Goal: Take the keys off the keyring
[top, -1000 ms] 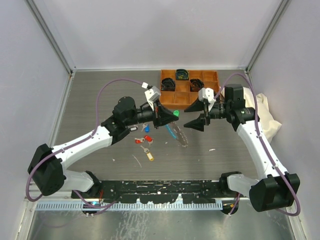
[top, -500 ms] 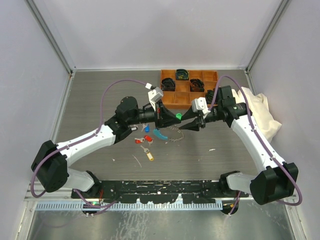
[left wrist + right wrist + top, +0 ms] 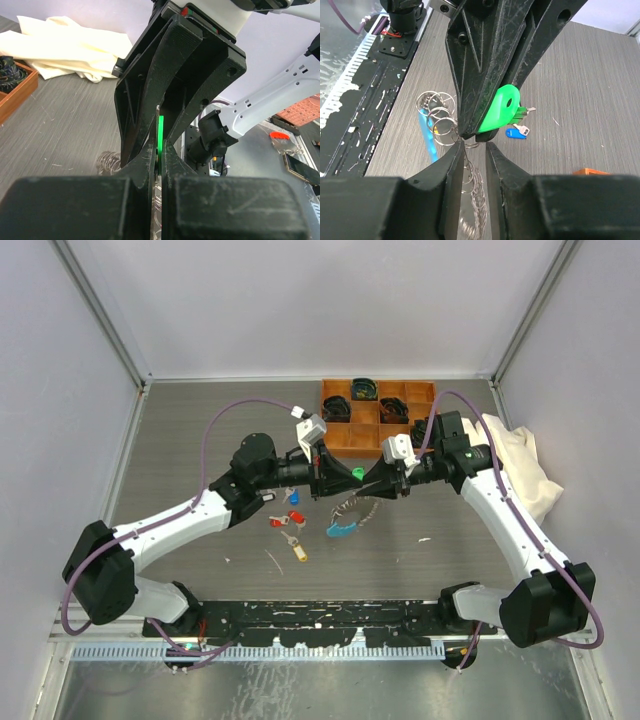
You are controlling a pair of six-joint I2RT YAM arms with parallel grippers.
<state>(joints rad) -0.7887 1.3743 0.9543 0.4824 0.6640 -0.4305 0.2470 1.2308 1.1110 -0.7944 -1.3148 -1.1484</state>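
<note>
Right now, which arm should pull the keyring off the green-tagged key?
Right. The left tool is shut on the green-tagged key, so it should just anchor. The right tool straddles the keyring coil directly under that key, placed to tug it away; whether it grips yet I cannot tell.

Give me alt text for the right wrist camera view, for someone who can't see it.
The left gripper, pointing down from the top, clamps a green-tagged key above the grey table. The right gripper in the foreground has its jaws narrowly apart around the silvery coiled keyring; a blue-tagged key lies beyond.
</note>
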